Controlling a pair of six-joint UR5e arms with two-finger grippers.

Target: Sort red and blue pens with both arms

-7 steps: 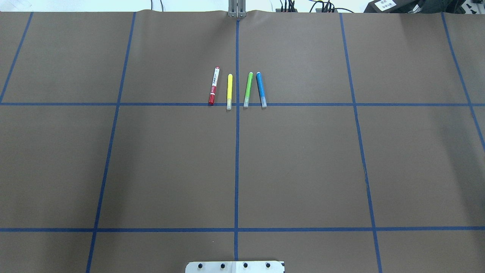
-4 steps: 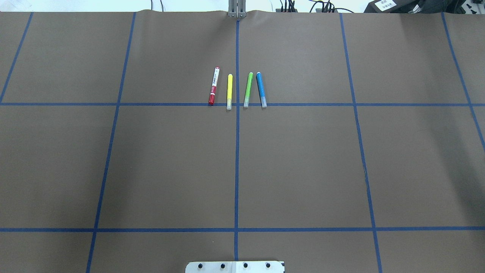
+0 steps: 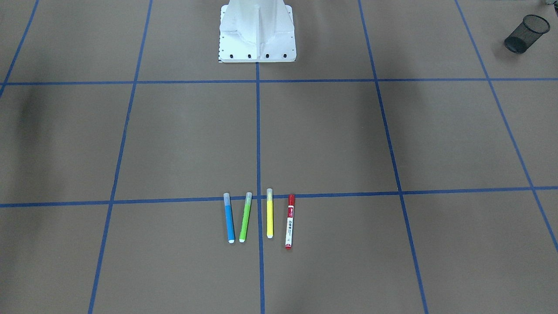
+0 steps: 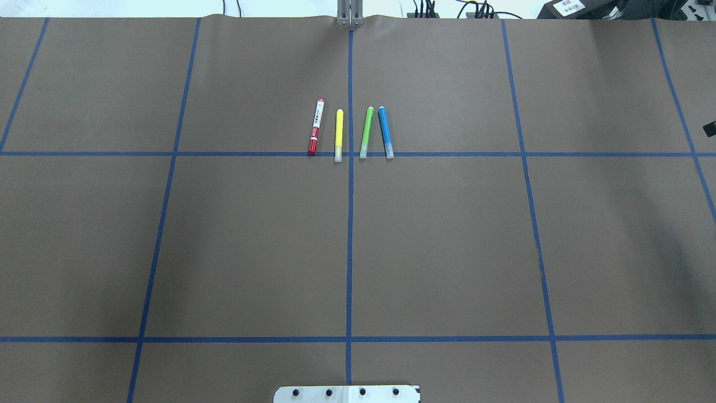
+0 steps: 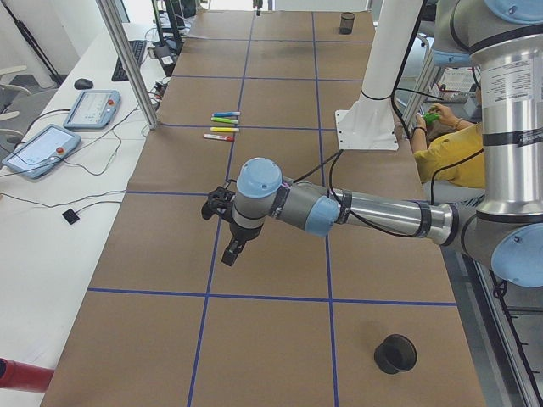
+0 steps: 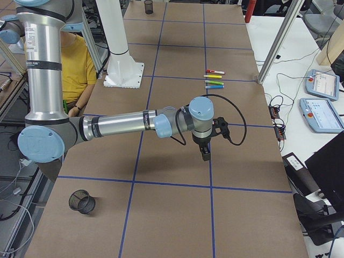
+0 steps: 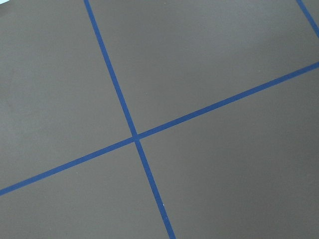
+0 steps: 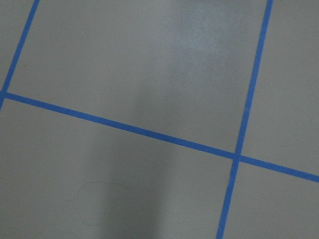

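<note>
Four pens lie side by side on the brown table, on a blue tape line. The red pen [image 4: 316, 126] [image 3: 289, 222] has a white barrel and lies at the row's left end in the overhead view. The blue pen [image 4: 385, 132] [image 3: 229, 218] is at the right end. My left gripper [image 5: 231, 251] hangs over the table far from the pens; I cannot tell whether it is open or shut. My right gripper [image 6: 205, 155] hangs far off on the other side, and I cannot tell its state either. Both wrist views show only table and tape.
A yellow pen [image 4: 338, 135] and a green pen [image 4: 366, 132] lie between the two. Black mesh cups [image 5: 395, 354] [image 6: 82, 201] stand near the table's two ends. The white robot base [image 3: 257, 30] is at the near middle. A seated person [image 6: 75, 59] is behind it.
A small black part of the right arm has come in at the overhead view's right edge. The pens have not moved.
</note>
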